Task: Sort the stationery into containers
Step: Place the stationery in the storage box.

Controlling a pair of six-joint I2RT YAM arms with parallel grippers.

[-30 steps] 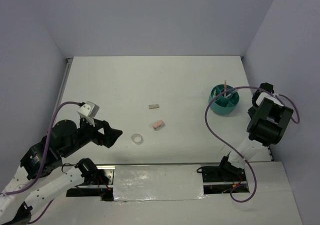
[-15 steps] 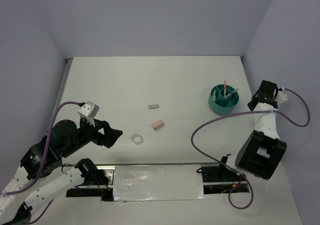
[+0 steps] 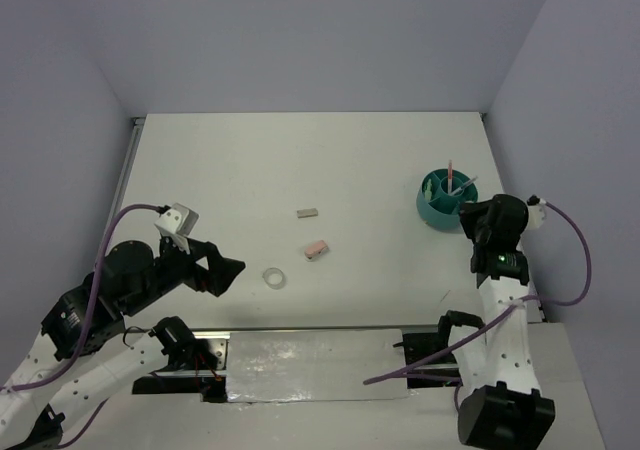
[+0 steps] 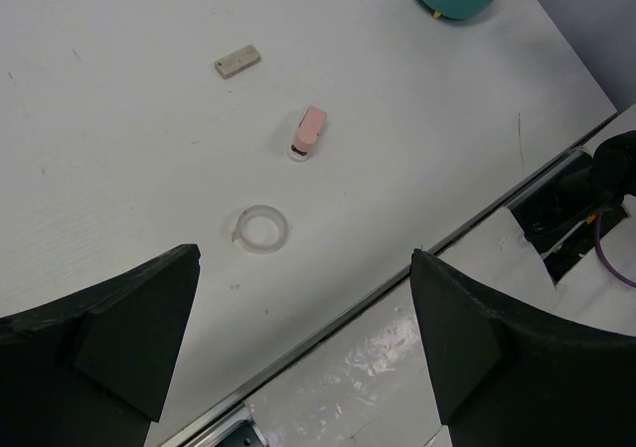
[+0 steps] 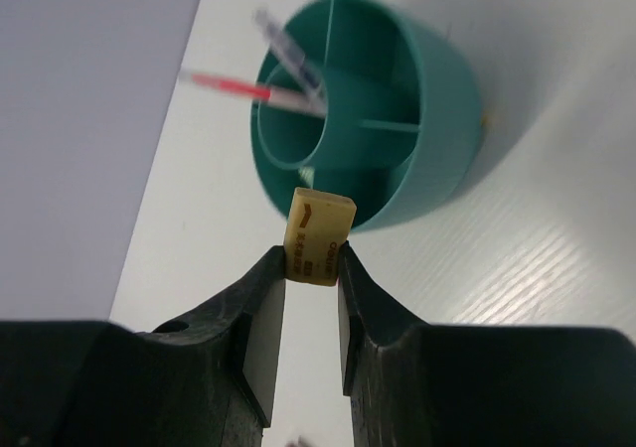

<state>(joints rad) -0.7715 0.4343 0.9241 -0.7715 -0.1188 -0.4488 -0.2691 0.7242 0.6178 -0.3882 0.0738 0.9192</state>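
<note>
Though overhead hides it, wrist view shows right jaws pinching tan eraser (image 5: 318,236) near teal organiser (image 5: 442,119), left jaws gaping.

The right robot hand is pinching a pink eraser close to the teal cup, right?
Not quite: the colour is wrong. The right wrist view shows the right gripper pinching a tan eraser, not a pink one, close to the teal cup. The pink block lies loose, far from that gripper.
</note>
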